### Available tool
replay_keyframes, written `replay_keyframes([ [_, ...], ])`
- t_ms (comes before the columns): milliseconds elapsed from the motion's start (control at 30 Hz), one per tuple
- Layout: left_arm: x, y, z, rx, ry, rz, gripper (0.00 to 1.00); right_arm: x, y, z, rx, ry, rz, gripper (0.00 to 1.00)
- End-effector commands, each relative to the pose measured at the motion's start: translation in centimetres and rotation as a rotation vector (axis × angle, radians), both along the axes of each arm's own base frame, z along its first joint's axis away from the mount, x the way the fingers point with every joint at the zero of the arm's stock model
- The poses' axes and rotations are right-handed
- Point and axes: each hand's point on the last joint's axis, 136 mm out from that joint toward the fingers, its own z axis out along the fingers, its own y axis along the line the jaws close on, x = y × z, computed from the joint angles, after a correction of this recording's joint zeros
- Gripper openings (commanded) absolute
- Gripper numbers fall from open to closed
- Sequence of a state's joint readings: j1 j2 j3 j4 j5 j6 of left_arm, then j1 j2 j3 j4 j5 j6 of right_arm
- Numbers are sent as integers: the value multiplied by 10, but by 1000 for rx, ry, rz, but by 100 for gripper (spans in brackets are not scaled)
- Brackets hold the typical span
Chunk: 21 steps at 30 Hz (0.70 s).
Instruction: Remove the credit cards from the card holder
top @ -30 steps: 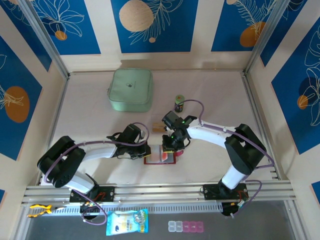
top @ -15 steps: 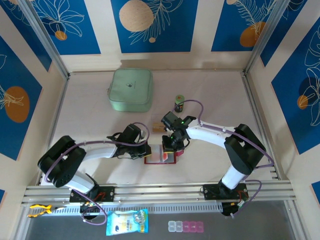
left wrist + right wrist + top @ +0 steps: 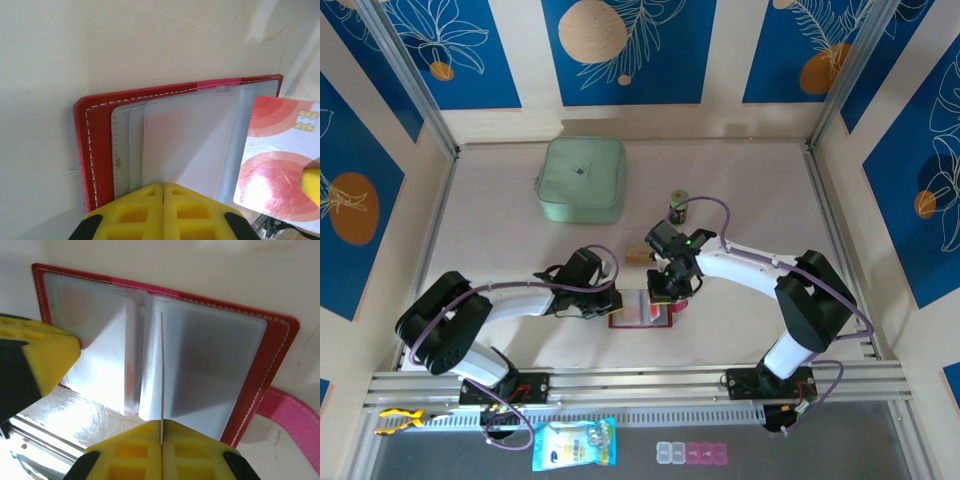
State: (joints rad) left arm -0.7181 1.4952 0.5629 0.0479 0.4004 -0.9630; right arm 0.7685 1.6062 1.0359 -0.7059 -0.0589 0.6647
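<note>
From above, the open red card holder point(image 3: 642, 311) is lying flat on the tabletop point(image 3: 760, 190), near its front edge, between the two arms. Both arms are reaching inward and low, elbows out to the sides, and their wrists are meeting over the holder, the left from its left side, the right from its far right.

The overhead view is not revealing the grips; the wrist cameras are. The left pincer point(image 3: 163, 194) is showing its yellow fingers pressed fully together on the near edge of the holder's clear pocket leaves, pinning them. Past those leaves a credit card point(image 3: 282, 160), red arcs on pale with a gold chip, is standing clear of the pockets at the holder's right edge, with one yellow finger point(image 3: 313, 183) of the other arm touching its lower corner.

The right wrist camera is showing the same card edge-on, as a thin pale line rising over the holder's spine. The right pincer point(image 3: 161, 434) is clamped tight on it. A pink strap point(image 3: 295, 415) is curling out from the holder's right corner.

Only the overhead view is taking in the rest: a tan card point(image 3: 637, 255) lying on the tabletop just beyond the wrists, a small dark jar point(image 3: 679, 207) farther back, and a mint-green square case point(image 3: 582, 178) well apart at the far left.
</note>
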Motion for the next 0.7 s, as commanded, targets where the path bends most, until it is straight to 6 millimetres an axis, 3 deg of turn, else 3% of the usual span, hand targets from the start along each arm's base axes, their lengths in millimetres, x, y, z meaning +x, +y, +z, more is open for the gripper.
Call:
replay_keyframes([
  [0, -10, 9, -10, 49, 40, 0, 3, 2, 2, 24, 51, -82, 161, 7],
  [300, -7, 9, 0, 45, 16, 5, 8, 13, -7, 34, 11, -233, 615, 0],
  [500, -7, 13, 4, 58, 3, 12, 9, 22, -12, 50, -37, -374, 958, 0],
  [667, -7, 13, 9, 58, -1, 10, 10, 31, -19, 60, -98, -396, 1124, 0],
])
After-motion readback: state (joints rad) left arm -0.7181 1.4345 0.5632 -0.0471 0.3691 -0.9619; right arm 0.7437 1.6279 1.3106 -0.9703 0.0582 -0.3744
